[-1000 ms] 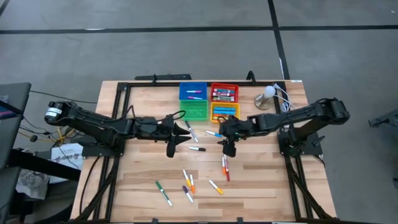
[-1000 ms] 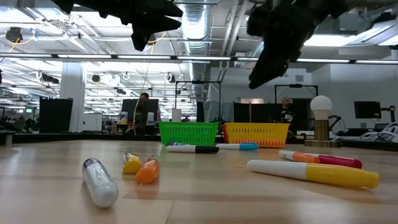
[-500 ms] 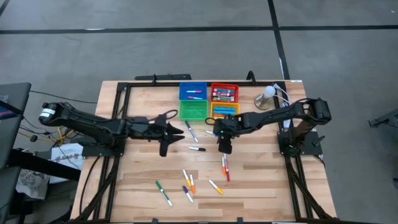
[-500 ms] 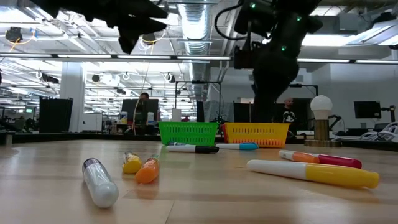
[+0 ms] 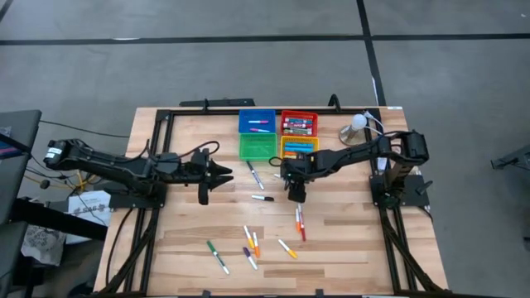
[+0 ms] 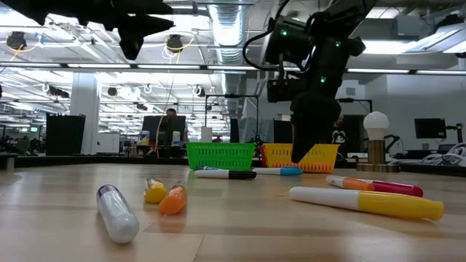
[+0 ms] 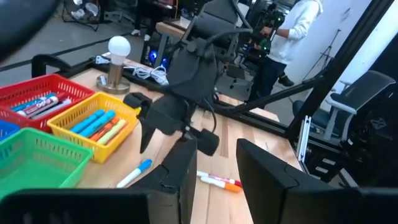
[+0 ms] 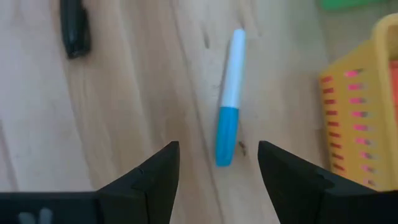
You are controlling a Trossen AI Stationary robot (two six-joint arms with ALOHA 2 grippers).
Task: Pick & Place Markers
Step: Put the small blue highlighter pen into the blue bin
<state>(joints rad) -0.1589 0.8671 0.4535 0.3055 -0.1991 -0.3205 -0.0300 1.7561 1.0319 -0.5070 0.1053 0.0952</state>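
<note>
Right claw (image 8: 217, 163), jaws spread, hovering over blue marker (image 8: 228, 122).
Next: descending, clenching on barrel; left claw (image 7: 214, 165) part-open, empty, waiting.

my fingers (image 8: 155, 180): dark | marker under me (image 8: 228, 99): white, blue cap | bins: blue (image 5: 257, 121), red (image 5: 299, 122), green (image 5: 257, 146), yellow (image 5: 299, 147)

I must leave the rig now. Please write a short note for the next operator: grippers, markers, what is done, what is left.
Right gripper: open, empty, above the blue-capped marker beside the yellow bin.
Left gripper: raised left of the green bin, nothing seen in it.
Done: some markers lie in the blue bin, red bin and yellow bin.
Left: the blue-capped marker, a black-capped marker and the loose markers at the front.
</note>
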